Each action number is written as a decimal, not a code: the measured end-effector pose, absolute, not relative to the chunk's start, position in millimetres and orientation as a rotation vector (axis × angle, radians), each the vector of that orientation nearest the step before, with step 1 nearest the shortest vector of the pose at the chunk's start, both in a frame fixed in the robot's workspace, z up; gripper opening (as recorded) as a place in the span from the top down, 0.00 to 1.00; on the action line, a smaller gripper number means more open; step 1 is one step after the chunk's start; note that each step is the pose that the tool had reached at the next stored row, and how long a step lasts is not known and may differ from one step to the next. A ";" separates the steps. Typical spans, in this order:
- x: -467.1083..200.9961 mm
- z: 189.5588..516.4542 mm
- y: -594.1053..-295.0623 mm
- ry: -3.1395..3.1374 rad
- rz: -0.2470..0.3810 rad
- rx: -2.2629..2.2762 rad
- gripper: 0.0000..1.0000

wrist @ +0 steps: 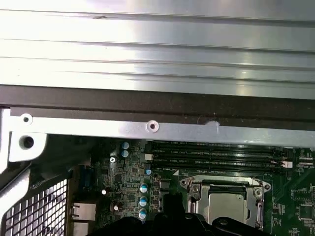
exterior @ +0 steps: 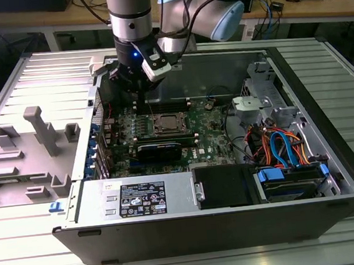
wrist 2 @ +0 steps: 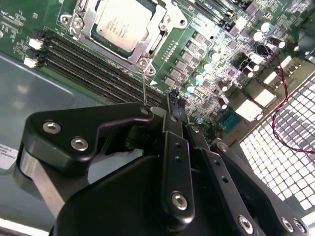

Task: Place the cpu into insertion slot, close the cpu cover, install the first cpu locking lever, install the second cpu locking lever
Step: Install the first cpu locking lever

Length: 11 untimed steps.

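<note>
In the exterior view, the pincer [exterior: 137, 92] hovered at upper centre above the motherboard [exterior: 212, 143]; its state could not be told. The cpu [wrist 2: 118, 22] sat under the closed cpu cover [wrist 2: 147, 46].

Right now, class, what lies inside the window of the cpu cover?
The cpu's silvery top shows through the cpu cover. The insertion slot beneath is covered, so its contacts cannot be seen.

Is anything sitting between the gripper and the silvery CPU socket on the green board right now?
Yes, a thin metal locking lever. In the second wrist view the black gripper hangs beside the long black memory slots, with the raised lever between it and the silvery square CPU seated under its thin metal cover frame.
</note>
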State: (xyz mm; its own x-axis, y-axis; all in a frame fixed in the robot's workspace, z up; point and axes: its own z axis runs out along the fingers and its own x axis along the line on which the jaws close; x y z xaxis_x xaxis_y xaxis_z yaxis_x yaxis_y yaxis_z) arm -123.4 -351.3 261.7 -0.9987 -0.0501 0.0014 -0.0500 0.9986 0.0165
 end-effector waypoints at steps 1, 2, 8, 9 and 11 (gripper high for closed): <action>-123.4 264.4 -348.5 -3.139 -0.026 0.079 0.89; -123.5 265.1 -347.7 -3.140 -0.025 0.079 0.89; -123.6 265.9 -345.8 -3.141 -0.025 0.080 0.89; -123.4 266.6 -345.4 -3.141 -0.025 0.080 0.89; -122.7 268.3 -344.2 -3.141 -0.024 0.080 0.89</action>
State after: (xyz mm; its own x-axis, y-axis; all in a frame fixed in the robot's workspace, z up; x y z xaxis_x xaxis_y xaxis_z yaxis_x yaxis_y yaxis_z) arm -122.7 -344.2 268.3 -0.9987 -0.0507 -0.0013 -0.0507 0.9986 0.0155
